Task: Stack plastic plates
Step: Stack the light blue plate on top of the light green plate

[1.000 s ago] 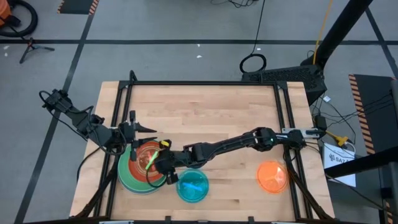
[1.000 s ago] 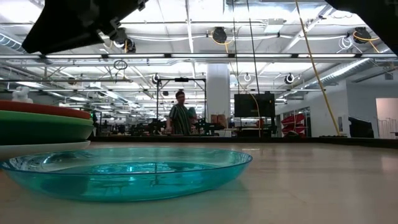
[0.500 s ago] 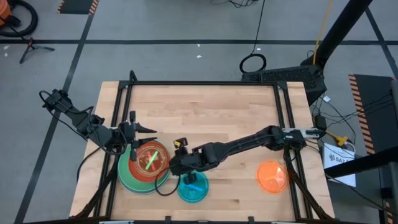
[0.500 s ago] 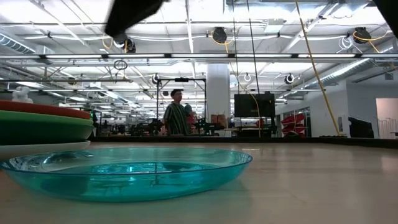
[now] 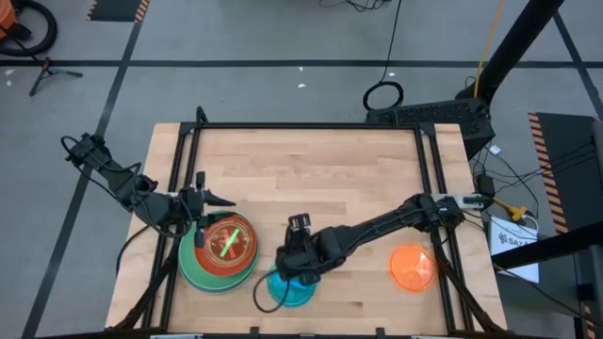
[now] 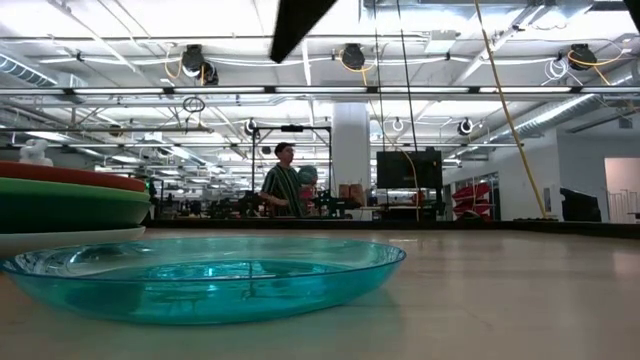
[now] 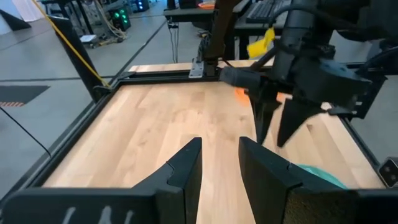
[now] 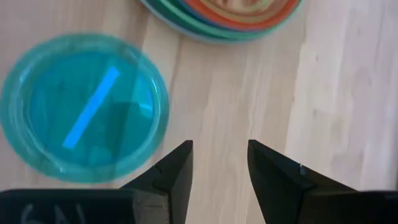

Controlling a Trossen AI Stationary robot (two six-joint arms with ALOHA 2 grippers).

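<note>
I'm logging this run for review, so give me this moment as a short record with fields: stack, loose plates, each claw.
stack: plate stack at the table's near left, red plate on top
loose plates: cyan plate beside the stack; orange plate near the right edge
right claw: open, empty, above the table beside the cyan plate
left claw: open, empty, waiting at the stack's far-left edge
table: wooden table

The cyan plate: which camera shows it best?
The right wrist view: the cyan plate shows whole from above, nothing over it. The high view has the right hand partly covering it. The low view shows it edge-on; the left wrist view catches only a sliver.
</note>
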